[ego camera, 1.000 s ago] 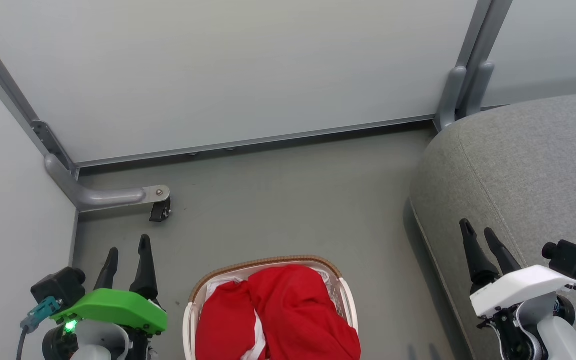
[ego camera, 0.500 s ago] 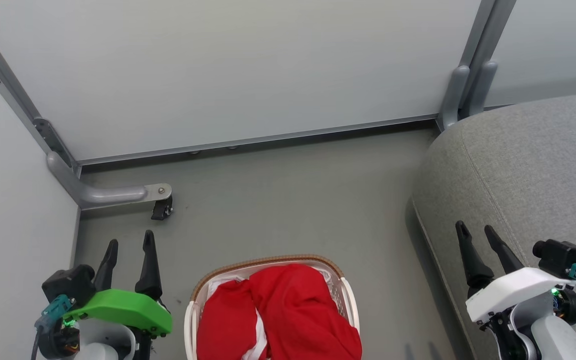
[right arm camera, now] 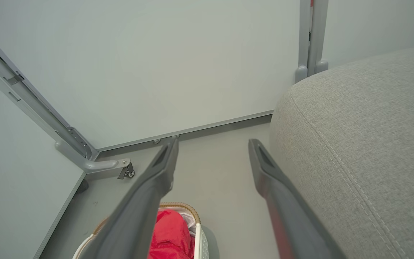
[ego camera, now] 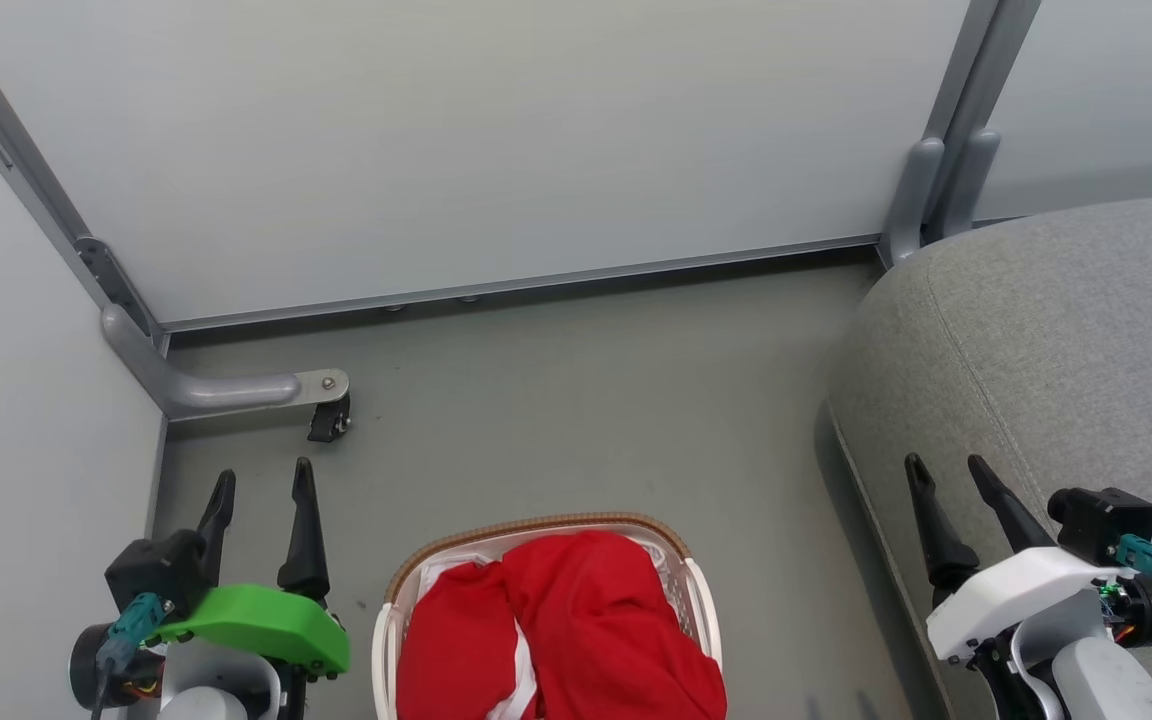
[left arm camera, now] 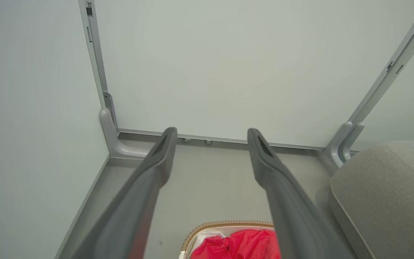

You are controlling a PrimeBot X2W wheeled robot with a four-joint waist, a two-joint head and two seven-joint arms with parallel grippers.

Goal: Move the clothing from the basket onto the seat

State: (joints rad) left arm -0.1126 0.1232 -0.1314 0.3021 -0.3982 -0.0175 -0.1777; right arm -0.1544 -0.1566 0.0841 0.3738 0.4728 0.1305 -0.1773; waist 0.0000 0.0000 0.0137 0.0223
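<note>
The white perforated basket (ego camera: 693, 585) with its brown woven rim stands on the floor at the bottom middle of the head view, heaped with red clothing (ego camera: 576, 630) that shows a white stripe. The same basket (left arm camera: 207, 228) and red clothing (left arm camera: 243, 244) peek in at the bottom of the left wrist view, and the clothing (right arm camera: 169, 233) shows in the right wrist view too. The grey seat (ego camera: 1066, 340) fills the right side. My left gripper (ego camera: 264, 482) is open, left of the basket. My right gripper (ego camera: 946, 468) is open over the seat's front edge. Both are empty.
White partition panels close off the back and left. A grey metal foot with a small black caster (ego camera: 328, 425) juts onto the floor at the left. Another grey post foot (ego camera: 921, 200) stands at the seat's far corner. Grey floor (ego camera: 586, 400) lies between basket and wall.
The head view has shifted slightly. Both grippers have stayed about where they were; the left one is still open. The basket and clothing lie as before.
</note>
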